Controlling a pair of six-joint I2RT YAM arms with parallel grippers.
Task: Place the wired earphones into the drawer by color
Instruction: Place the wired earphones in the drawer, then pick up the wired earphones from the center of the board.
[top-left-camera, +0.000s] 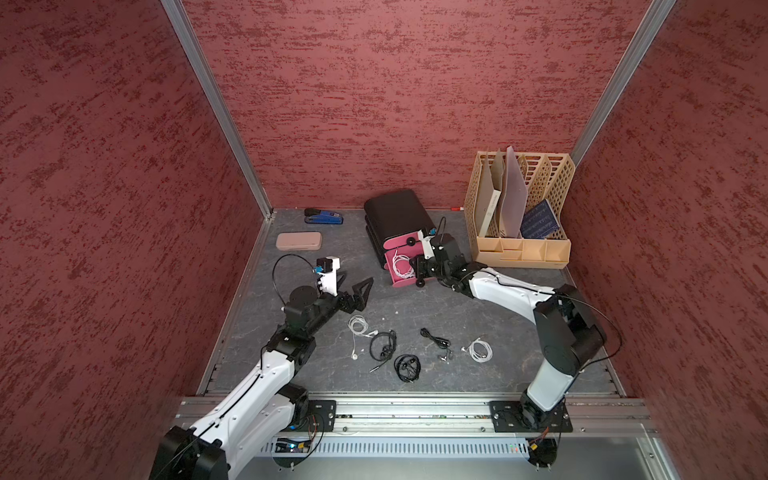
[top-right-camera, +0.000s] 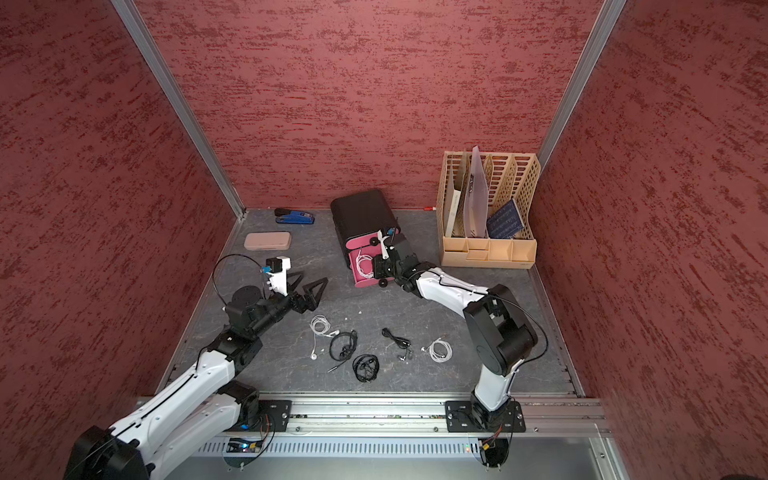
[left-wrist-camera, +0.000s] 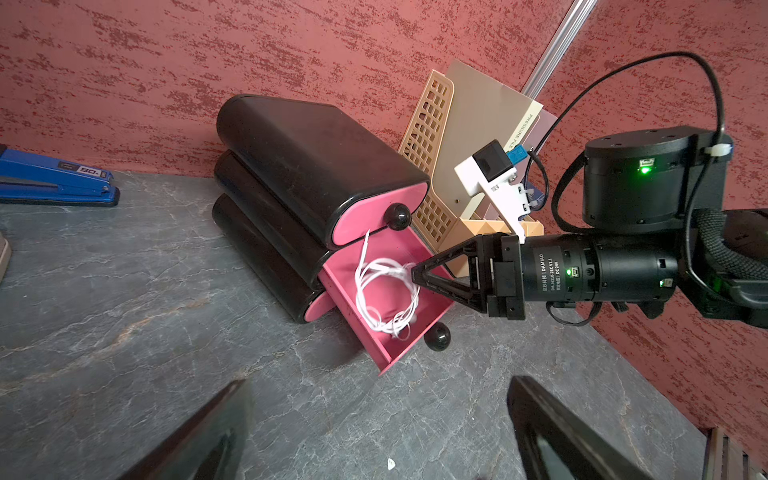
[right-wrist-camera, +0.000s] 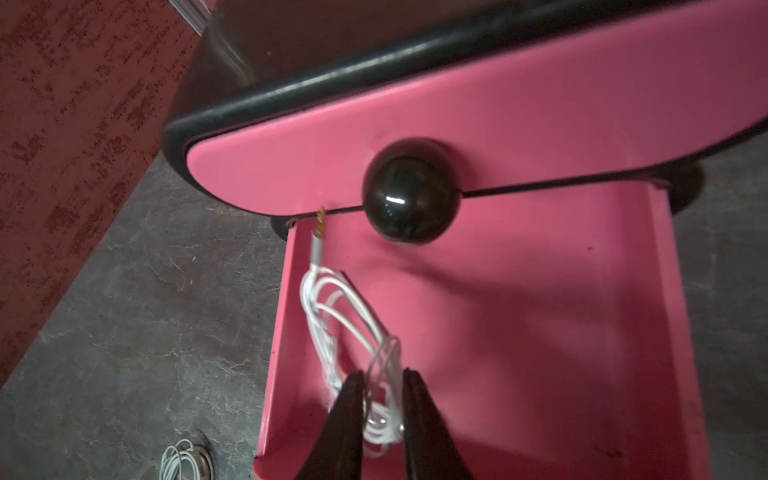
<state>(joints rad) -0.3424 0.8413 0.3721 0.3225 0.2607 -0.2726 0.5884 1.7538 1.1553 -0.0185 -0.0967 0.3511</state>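
Right wrist view looks down into the pulled-out middle drawer (right-wrist-camera: 540, 332) of the black three-drawer cabinet (top-left-camera: 392, 208), which stands at the far middle of the grey table (top-left-camera: 457, 374). One white earphone coil (right-wrist-camera: 332, 316) lies along the drawer's left wall, its plug (right-wrist-camera: 319, 232) pointing up toward the closed top drawer's front. The right gripper (right-wrist-camera: 382, 374) reaches into the drawer, its two black fingers a narrow gap apart with the coil's near strands between them; whether they pinch the cable cannot be told. In both top views the left gripper (top-left-camera: 356, 282) hovers over the table left of the cabinet, jaws spread wide and holding nothing. On the near half of the table lie five more earphones: a white coil (top-left-camera: 357, 324), two black coils (top-left-camera: 382, 345) (top-left-camera: 407, 368), a looser black set (top-left-camera: 434, 340) and another white coil (top-left-camera: 481, 351). A beige lattice file rack (top-left-camera: 519, 249) stands far right; a blue stapler (top-left-camera: 324, 217) and a beige case (top-left-camera: 299, 241) lie far left.
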